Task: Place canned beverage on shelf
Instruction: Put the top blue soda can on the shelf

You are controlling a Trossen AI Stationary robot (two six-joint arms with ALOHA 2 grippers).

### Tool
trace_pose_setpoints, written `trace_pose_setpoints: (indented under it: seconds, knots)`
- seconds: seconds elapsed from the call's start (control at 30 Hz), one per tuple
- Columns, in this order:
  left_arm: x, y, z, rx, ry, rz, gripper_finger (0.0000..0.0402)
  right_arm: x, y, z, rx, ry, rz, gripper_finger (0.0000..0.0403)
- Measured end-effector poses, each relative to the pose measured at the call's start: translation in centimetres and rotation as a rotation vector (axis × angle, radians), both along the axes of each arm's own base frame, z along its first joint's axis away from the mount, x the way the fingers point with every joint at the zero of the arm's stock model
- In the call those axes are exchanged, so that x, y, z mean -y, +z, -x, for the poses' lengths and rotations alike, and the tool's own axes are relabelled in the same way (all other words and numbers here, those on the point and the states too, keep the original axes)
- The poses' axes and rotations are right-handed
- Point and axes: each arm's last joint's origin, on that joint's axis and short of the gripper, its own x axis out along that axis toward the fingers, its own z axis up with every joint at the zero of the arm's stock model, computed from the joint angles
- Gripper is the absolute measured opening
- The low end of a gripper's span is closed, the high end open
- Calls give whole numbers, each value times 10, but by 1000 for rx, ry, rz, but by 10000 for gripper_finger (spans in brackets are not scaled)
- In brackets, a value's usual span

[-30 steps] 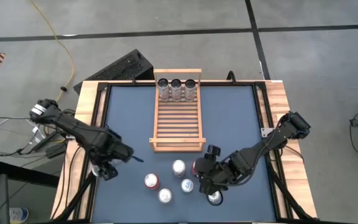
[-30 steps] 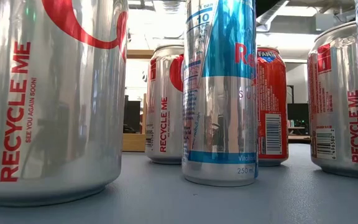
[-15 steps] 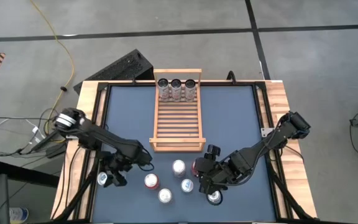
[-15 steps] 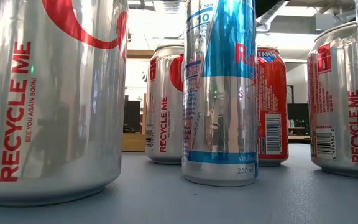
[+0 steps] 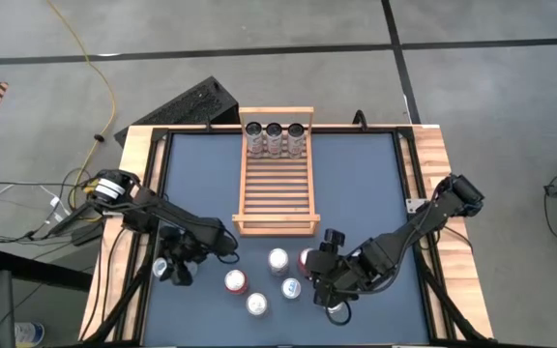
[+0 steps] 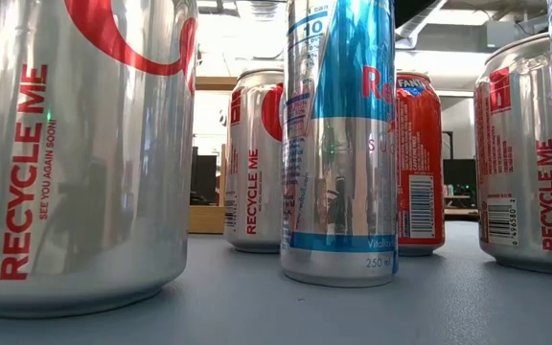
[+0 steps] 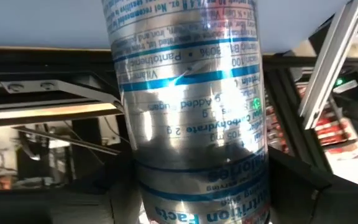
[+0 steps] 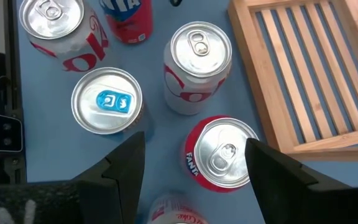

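Low view: "RECYCLE ME" cans (image 6: 75, 153), probably Coke.

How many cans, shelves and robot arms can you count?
Cans: 10 (3 on the shelf, 7 off it)
Shelf: 1
Robot arms: 2, the left arm and the right arm
Total: 13

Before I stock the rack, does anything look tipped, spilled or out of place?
Nothing stands out: the loose cans stand upright on the table, three more stand in a row at the shelf's far end, no spill visible.
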Motion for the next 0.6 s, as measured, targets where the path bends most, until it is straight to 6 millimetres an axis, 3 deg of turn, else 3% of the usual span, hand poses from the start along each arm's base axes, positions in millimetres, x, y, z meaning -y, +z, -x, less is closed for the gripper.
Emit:
trace_pose_setpoints:
  seconds: [0.23,0.6]
  knots:
    - [1,1,0,24,-13,64,270,0,0,0,-1,0,1,249]
    - [0,0,0,23,-30,26,273,0,0,0,-8,44,33,250]
